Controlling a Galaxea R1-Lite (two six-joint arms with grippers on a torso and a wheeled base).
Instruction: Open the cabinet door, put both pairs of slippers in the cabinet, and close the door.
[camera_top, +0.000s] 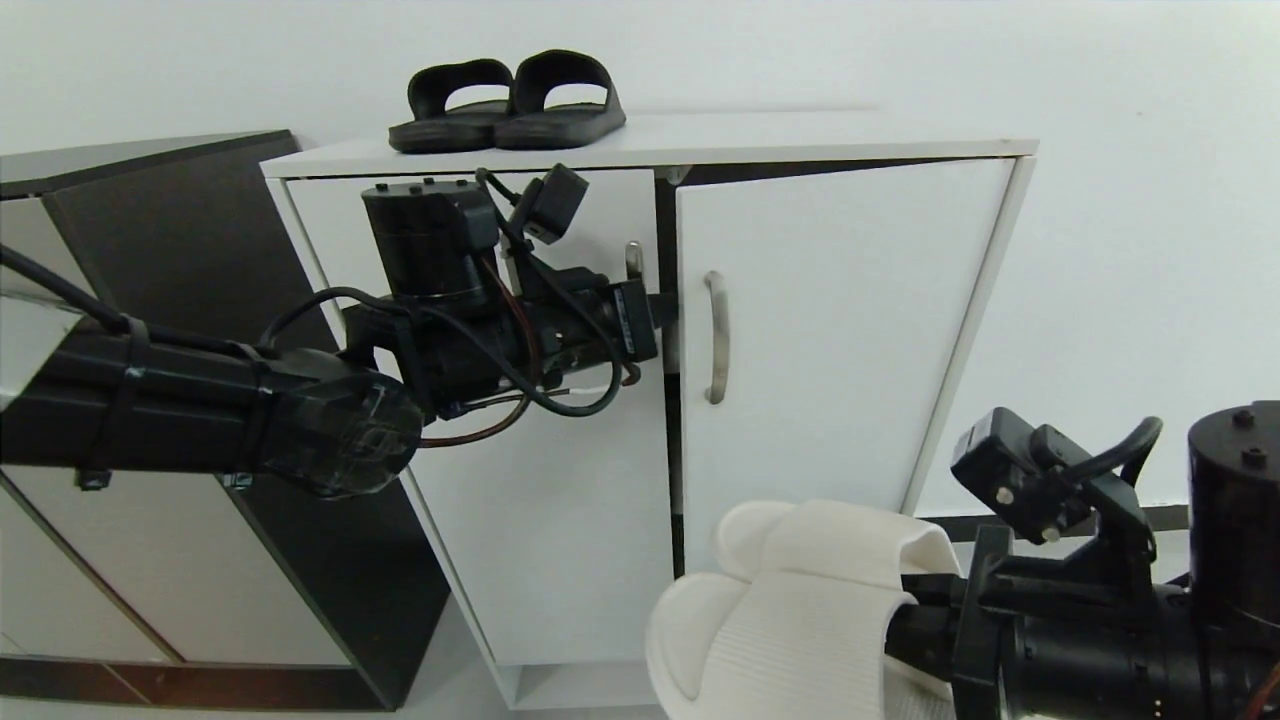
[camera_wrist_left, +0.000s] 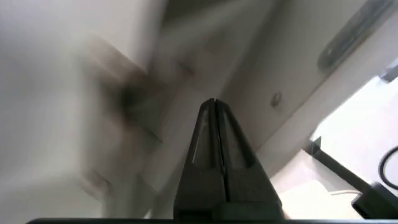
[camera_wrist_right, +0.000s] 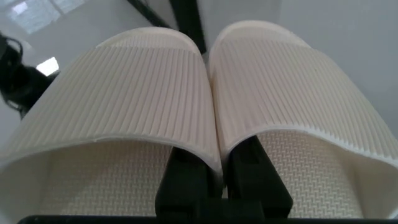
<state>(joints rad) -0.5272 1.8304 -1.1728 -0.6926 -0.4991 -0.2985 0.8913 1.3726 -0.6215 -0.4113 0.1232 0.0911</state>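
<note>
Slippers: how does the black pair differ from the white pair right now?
The black pair rests on the cabinet top; the white pair hangs lower, before the right door. The black pair lies free; the right gripper clamps the white pair. The black pair looks smooth, the white pair ribbed. Both are wide-strap slides, side by side.

Cabinet (camera_top: 850, 330): smooth white panels, matt, laminate look.
Door handle (camera_top: 716, 338) on the cabinet's right door: brushed metal, satin sheen.
Black slippers (camera_top: 510, 105) on the cabinet top: matt, rubbery-looking, smooth straps.
White slippers (camera_wrist_right: 149, 93) low in front of the cabinet: matt, foam-like. Straps finely ribbed, footbeds stamped with a small raised pattern.
Dark unit (camera_top: 170, 230) left of the cabinet: smooth matt black-brown panel.
Left gripper (camera_wrist_left: 215, 112) at the cabinet's door gap: black plastic jaws, slight gloss.
</note>
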